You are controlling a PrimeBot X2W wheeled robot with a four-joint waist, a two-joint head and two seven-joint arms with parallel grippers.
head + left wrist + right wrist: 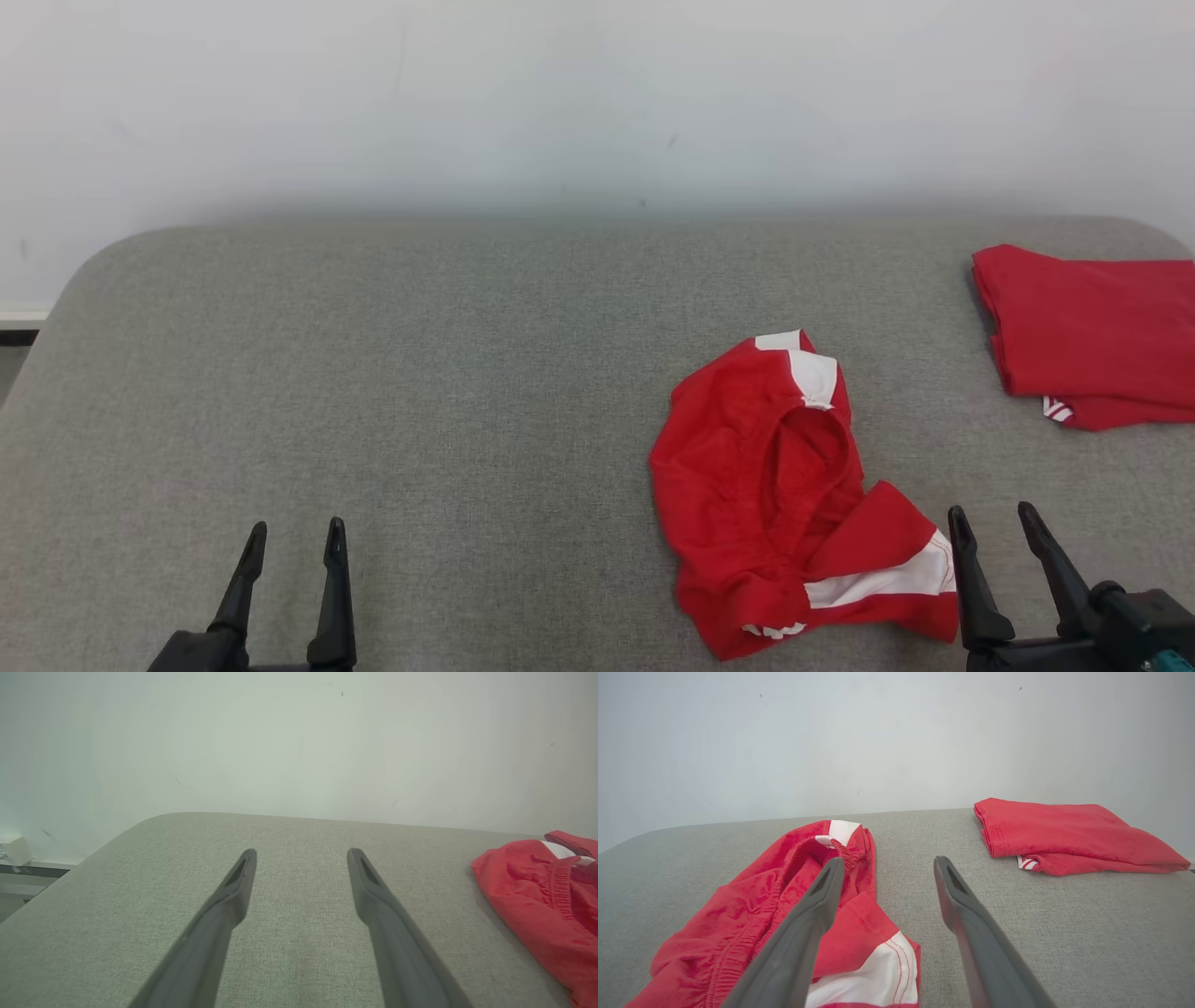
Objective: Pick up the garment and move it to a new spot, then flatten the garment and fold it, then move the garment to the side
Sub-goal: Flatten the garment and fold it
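head view | crumpled garment (766,476) | folded garment (1092,327) cut off at edge | left pincer (298,525) released | right pincer (991,510) released

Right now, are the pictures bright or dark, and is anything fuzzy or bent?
Head view: bright, even light, no glare; crumpled red shorts look sharp. Left wrist view: wide lens stretches the left gripper, its fingers softening near the bottom edge. Right wrist view: folded red garment casts a thin soft shadow.

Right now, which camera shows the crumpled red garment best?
Head view: the crumpled red garment lies whole in frame, its full outline clear. The right wrist view is closer but cuts off its near end; the left wrist view catches one edge at far right.
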